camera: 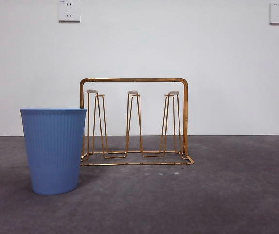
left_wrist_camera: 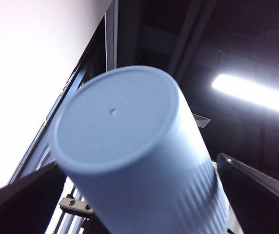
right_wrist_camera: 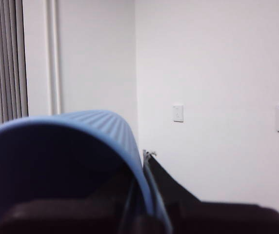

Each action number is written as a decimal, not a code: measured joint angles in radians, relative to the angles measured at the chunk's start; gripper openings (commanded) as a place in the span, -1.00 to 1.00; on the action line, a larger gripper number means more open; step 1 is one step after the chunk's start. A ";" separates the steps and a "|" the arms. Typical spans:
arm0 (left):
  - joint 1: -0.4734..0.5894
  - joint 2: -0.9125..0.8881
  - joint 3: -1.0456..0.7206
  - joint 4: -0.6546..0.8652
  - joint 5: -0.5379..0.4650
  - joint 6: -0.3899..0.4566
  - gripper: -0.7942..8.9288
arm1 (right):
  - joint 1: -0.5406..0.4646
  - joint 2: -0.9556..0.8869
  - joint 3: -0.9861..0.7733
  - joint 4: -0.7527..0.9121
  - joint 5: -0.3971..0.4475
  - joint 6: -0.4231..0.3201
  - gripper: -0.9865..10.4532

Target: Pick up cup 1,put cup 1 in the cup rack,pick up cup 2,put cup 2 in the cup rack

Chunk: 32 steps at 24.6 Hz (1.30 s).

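The cups look like thin ribbed plastic: light, fairly stiff, a little slick, and likely to flex if squeezed hard near the mouth. They are not fragile. A grip across the body, or a pinch on the rim wall, should serve. Hanging one mouth-down over a prong will call for care, since the cup rack (camera: 133, 80) is slender wire and would probably shift if nudged.

The left gripper (left_wrist_camera: 139, 163) has its jaws spread wide on either side of a raised cup (left_wrist_camera: 125, 146). The cup sits between them with its closed base turned toward the wrist camera and ceiling lights beyond, so it is lifted and tipped. The jaws are open around its ribbed body.

The right gripper (right_wrist_camera: 139, 195) seems to pinch the wall of the same blue cup (right_wrist_camera: 81, 122) at the mouth. One jaw lies outside the rim and the other is lost in the dark interior, so the jaws look nearly pressed together on the plastic. The cup's mouth is right at the wrist.

Neither gripper shows in the front view, so both are judged to be above or aside of the rack. A standing cup (camera: 54, 148) rests upright on the surface (camera: 227, 195), untouched, just beside the rack's end. The rack's prongs are all bare. Which cup is cup 1 cannot be told.
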<state>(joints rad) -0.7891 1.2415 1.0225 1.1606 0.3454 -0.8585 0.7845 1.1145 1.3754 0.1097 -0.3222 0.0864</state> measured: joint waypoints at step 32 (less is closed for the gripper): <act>0.004 0.001 0.002 0.026 -0.002 -0.017 -0.85 | 0.000 -0.060 0.000 -0.101 0.015 -0.001 -0.38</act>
<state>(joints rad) -0.7853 1.2423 1.0241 1.1862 0.3435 -0.8753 0.7845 1.0546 1.3754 0.0082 -0.3069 0.0856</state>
